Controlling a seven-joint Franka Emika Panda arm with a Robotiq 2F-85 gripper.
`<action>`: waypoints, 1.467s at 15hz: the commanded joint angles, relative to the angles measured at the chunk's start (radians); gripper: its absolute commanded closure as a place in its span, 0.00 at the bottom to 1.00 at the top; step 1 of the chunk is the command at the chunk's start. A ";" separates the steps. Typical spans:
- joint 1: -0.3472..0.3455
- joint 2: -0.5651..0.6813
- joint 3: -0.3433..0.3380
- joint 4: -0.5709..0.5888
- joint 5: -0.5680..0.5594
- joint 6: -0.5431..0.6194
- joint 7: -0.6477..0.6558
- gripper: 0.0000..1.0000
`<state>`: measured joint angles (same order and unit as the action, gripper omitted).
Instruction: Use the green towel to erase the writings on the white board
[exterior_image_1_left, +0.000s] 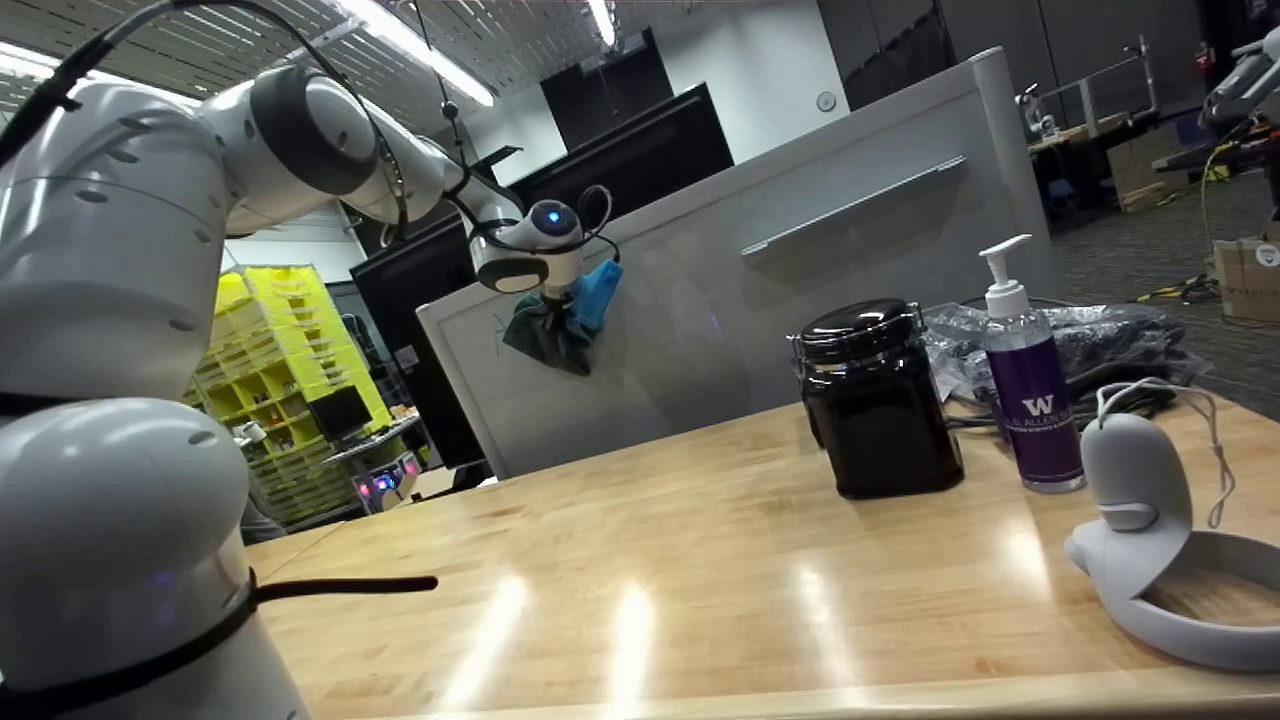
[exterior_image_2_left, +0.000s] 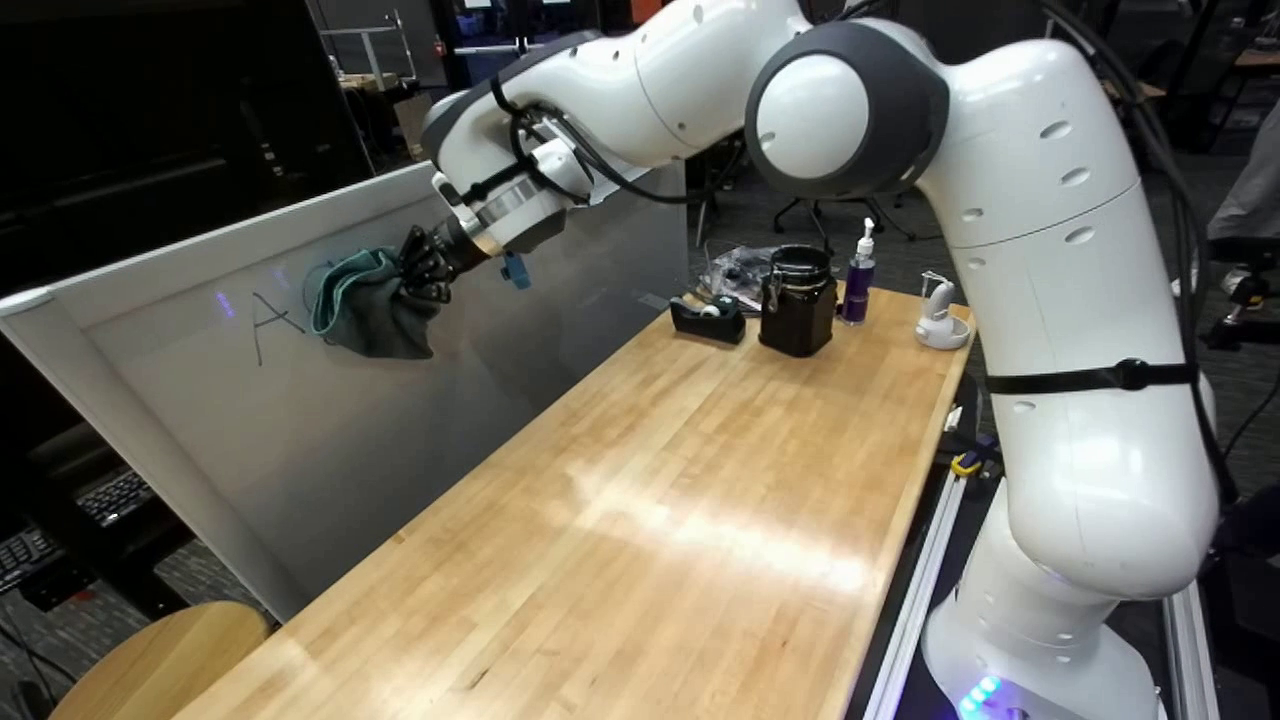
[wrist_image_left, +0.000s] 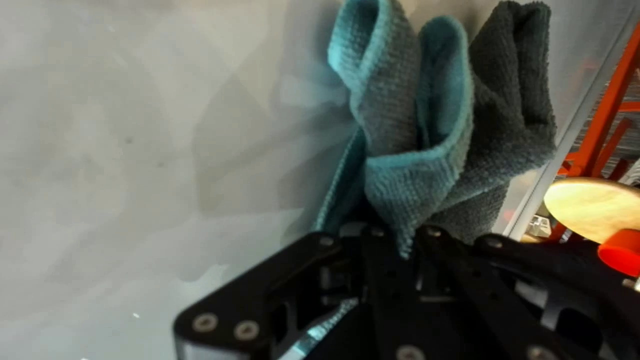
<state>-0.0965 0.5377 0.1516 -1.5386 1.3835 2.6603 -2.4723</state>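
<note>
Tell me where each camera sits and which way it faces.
In an exterior view: low beside the arm, facing across the table toward the whiteboard.
In an exterior view: higher, facing along the table; arm and base show.
Wrist view: behind the claw, which shows, facing the towel and whiteboard.
Both exterior views share the black jar.

In an exterior view, your towel (exterior_image_2_left: 375, 325) before the whiteboard (exterior_image_2_left: 420, 430), writing (exterior_image_2_left: 270, 318) left of the towel, on your counter (exterior_image_2_left: 620, 470) jar (exterior_image_2_left: 797, 310) between tape dispenser (exterior_image_2_left: 708, 322) and bottle (exterior_image_2_left: 858, 285)
</note>
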 joint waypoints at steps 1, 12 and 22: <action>0.020 0.033 0.030 0.016 0.031 0.017 -0.060 0.98; 0.090 0.088 0.114 0.110 0.037 0.014 -0.092 0.98; 0.034 0.154 0.043 0.251 -0.032 -0.005 -0.134 0.98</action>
<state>-0.0420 0.6423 0.2272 -1.4040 1.3705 2.6302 -2.5868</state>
